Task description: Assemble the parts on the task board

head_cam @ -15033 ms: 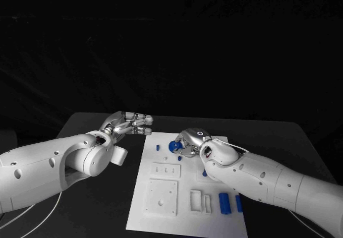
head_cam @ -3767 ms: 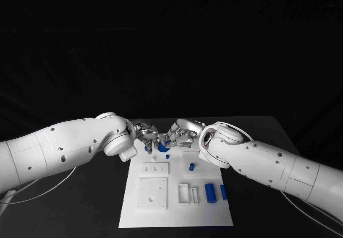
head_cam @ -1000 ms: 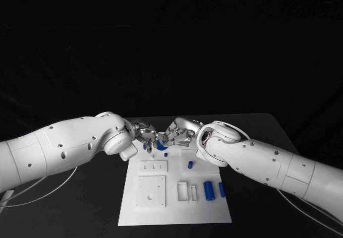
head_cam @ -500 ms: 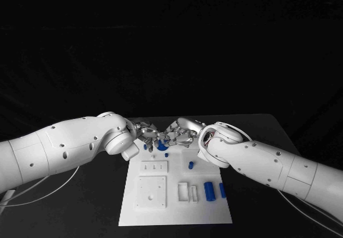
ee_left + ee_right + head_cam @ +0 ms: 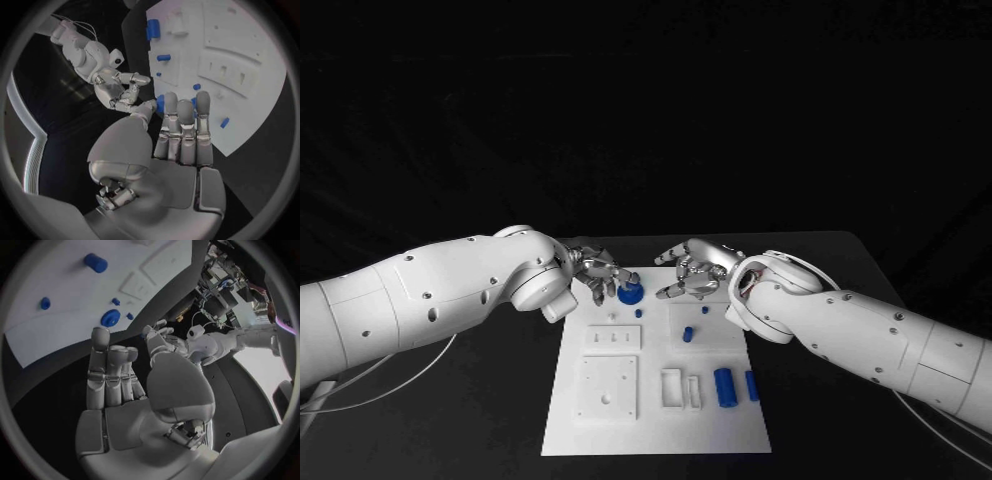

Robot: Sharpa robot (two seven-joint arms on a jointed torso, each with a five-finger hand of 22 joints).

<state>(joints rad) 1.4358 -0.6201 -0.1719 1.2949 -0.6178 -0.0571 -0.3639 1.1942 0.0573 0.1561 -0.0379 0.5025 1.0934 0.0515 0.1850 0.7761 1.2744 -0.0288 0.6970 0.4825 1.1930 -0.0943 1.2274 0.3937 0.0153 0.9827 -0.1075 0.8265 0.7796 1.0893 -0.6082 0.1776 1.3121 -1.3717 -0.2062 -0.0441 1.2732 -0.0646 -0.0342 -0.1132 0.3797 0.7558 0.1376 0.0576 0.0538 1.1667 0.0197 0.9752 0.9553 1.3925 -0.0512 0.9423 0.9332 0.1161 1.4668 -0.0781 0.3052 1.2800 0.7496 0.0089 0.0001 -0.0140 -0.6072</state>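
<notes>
Left hand (image 5: 594, 275) touches the round blue part (image 5: 630, 294) at the task board's (image 5: 655, 420) far end; whether it grips is unclear. Right hand (image 5: 692, 271) hovers beside, fingers spread, empty. Small, rigid, smooth: best pinched by its rim.

Matt white task board (image 5: 661, 420), glossy blue plastic parts (image 5: 723, 386), black cloth table (image 5: 473, 400)

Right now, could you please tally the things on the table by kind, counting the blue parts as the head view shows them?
Hands: 2, the left hand and the right hand
Task board: 1
Blue parts: 6 that I can make out; a hand may hide more
Total: 9
</notes>
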